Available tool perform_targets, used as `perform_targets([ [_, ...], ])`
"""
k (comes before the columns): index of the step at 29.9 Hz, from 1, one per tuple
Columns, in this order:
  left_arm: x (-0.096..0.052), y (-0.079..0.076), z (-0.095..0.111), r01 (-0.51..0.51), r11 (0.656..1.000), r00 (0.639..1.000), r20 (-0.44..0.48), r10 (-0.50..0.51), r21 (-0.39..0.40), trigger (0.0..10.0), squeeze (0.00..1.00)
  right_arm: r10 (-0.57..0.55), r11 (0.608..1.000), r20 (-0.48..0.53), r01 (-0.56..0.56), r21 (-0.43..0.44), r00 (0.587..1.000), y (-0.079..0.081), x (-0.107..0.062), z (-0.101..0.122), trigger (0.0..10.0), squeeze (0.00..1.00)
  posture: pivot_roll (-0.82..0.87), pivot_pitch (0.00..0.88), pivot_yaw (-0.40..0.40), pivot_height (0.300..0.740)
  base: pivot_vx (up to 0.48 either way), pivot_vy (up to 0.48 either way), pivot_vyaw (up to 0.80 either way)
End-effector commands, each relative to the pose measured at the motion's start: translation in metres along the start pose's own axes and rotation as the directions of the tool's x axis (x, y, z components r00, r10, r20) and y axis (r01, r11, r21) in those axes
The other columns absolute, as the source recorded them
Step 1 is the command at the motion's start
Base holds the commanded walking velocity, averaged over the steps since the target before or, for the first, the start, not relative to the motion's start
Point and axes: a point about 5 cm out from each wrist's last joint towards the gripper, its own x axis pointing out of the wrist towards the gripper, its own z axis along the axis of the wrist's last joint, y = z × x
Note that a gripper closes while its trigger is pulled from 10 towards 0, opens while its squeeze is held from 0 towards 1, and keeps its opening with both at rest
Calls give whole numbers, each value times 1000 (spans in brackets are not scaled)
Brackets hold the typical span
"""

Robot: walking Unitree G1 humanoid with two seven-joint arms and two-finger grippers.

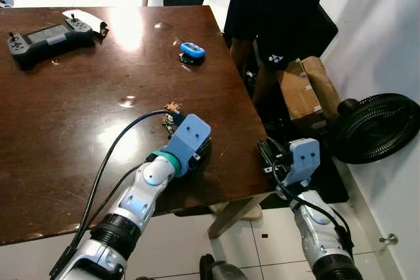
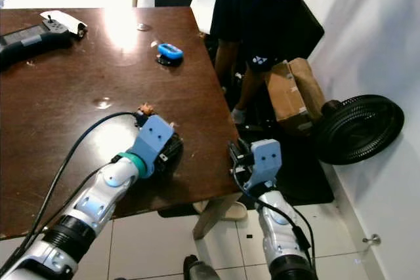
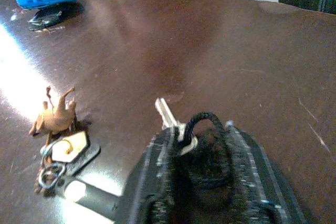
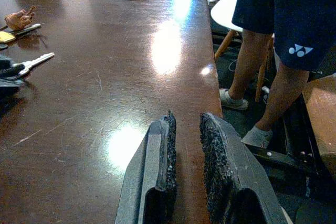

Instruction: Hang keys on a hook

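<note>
A keychain [image 1: 172, 115] with a small brown animal figure [image 3: 55, 116] and tags lies on the dark wooden table [image 1: 79, 116]. My left gripper [image 1: 203, 149] rests on the table just right of it. Its fingers are shut on a black cord loop [image 3: 207, 121] and ring, with a silver key [image 3: 165, 113] sticking out past the fingertips. The same key [image 4: 34, 62] shows in the right wrist view. My right gripper [image 4: 187, 150] hovers at the table's right edge, open by a narrow gap with nothing in it. No hook shows in any view.
A blue object [image 1: 192, 50] and a black handheld controller [image 1: 47, 37] lie farther back on the table. A person [image 1: 275, 11] stands at the far right corner. A cardboard box [image 1: 298, 90] and a black fan [image 1: 377, 128] sit on the floor by the white wall.
</note>
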Motion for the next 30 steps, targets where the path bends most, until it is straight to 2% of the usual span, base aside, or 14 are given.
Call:
perform_targets([
  [1, -9, -6, -24, 21, 1000, 995, -96, -22, -13, 0, 0, -5, 1000, -93, 7, 24, 996, 1, -12, -19, 10000, 0, -127, 156, -38, 740, 0, 0, 0],
  [6, -18, -3, -34, 9, 1000, 994, -106, -12, -23, 0, 0, 2, 1000, -90, 0, 24, 996, 3, -10, -19, 10000, 0, -127, 156, -38, 740, 0, 0, 0],
  [7, -25, 0, -38, -1, 1000, 995, -103, -2, -25, 0, 0, 6, 1000, -90, -4, 25, 996, 4, -9, -19, 10000, 0, -121, 153, -39, 740, 0, 0, 0],
  [12, -31, 4, -38, -12, 1000, 996, -88, 10, -24, 0, 0, 10, 1000, -89, -8, 24, 996, 4, -9, -19, 10000, 0, -121, 153, -39, 740, 0, 0, 0],
  [17, -38, 12, -11, -24, 999, 998, 58, 27, -49, 0, 0, 19, 1000, -84, -17, 21, 996, 5, -7, -17, 10000, 0, -114, 144, -43, 740, 0, 0, 0],
  [18, -38, 12, -11, -24, 999, 998, 58, 27, -49, 0, 0, 19, 1000, -84, -17, 21, 996, 5, -7, -17, 10000, 0, -114, 144, -43, 740, 0, 0, 0],
  [19, -41, 17, 6, -31, 996, 988, 148, 43, -80, 10000, 0, 22, 1000, -82, -21, 22, 996, 6, -6, -17, 10000, 0, -113, 142, -42, 740, 0, 0, 0],
  [21, -46, 29, 46, -63, 983, 944, 308, 115, -172, 10000, 0, 40, 999, -88, -38, 23, 995, 9, -6, -19, 10000, 0, -111, 139, -44, 740, 0, 0, 0],
  [22, -49, 38, 73, -73, 971, 901, 402, 162, -229, 10000, 0, 53, 998, -97, -50, 29, 994, 14, -8, -22, 10000, 0, -108, 137, -45, 740, 0, 0, 0],
  [23, -49, 38, 73, -73, 971, 901, 402, 162, -229, 10000, 0, 53, 998, -97, -50, 29, 994, 14, -8, -22, 10000, 0, -108, 137, -45, 740, 0, 0, 0],
  [24, -53, 43, 90, -72, 962, 870, 455, 189, -263, 10000, 0, 61, 998, -103, -58, 32, 993, 16, -9, -24, 10000, 0, -108, 137, -45, 740, 0, 0, 0],
  [26, -53, 43, 90, -72, 962, 870, 455, 189, -263, 10000, 0, 61, 998, -103, -58, 32, 993, 16, -9, -24, 10000, 0, -108, 137, -45, 740, 0, 0, 0],
  [27, -55, 49, 107, -83, 954, 833, 505, 226, -290, 10000, 0, 70, 997, -113, -66, 39, 991, 20, -11, -27, 10000, 0, -106, 135, -48, 740, 0, 0, 0],
  [30, -51, 53, 116, -121, 949, 818, 512, 261, -291, 10000, 0, 99, 994, -134, -93, 51, 986, 30, -14, -33, 10000, 0, -112, 132, -49, 740, 0, 0, 0],
])
